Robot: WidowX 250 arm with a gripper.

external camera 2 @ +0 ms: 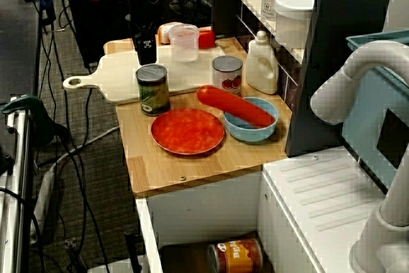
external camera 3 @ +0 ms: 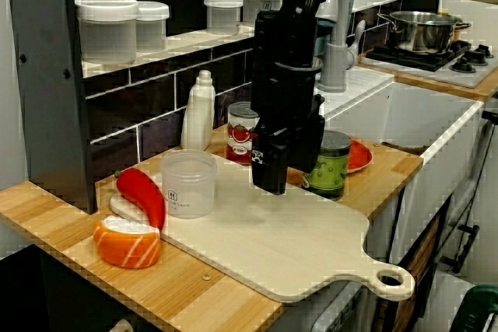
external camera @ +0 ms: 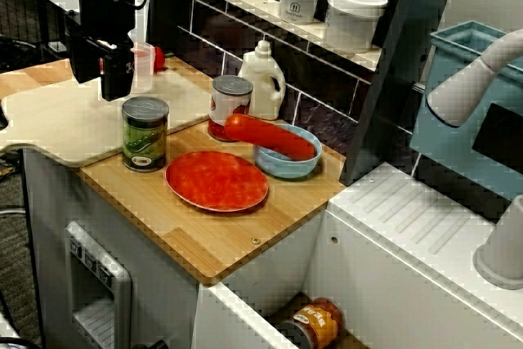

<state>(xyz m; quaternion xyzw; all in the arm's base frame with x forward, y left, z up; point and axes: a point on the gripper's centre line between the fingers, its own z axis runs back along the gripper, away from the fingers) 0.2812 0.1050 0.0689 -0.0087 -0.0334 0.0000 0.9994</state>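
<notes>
Clock directions are taken in the view from above, with the black gripper (external camera 2: 147, 59) at the centre. It hangs upright, pointing straight down, low over a bare patch of the pale wooden cutting board (external camera 2: 112, 80). I cannot tell whether its tips touch the board. Its fingers (external camera 3: 269, 175) are wide apart. Nothing shows between them.

The nearest thing, a green-labelled tin can (external camera 2: 153, 91), stands upright at 6 o'clock at the board's edge, just beside the gripper but apart from it. At 3 o'clock, also near, a clear plastic cup (external camera 2: 184, 43) stands mouth up on the board. The gripper probably sits here because this is the open stretch of board between the two. A sideways swing could knock either one.

Farther out, at 4 o'clock, a red-labelled tin can (external camera 2: 227, 76) and a white plastic bottle (external camera 2: 261, 65) stand by the dark tiled wall. Beside the cup lie a red pepper (external camera 2: 206, 38) and an orange-and-white salmon piece (external camera 2: 167, 30). At 5 o'clock, well apart, a flat red plate (external camera 2: 187, 131) lies on the wooden tabletop (external camera 2: 166, 171). Next to it is a blue bowl (external camera 2: 255, 131) with a long red sausage (external camera 2: 233, 107) propped across its rim, seemingly too long to lie inside. Farthest off, white-lidded jars (external camera 2: 291, 11) line the shelf above and would likely crowd a high approach from that side.
</notes>
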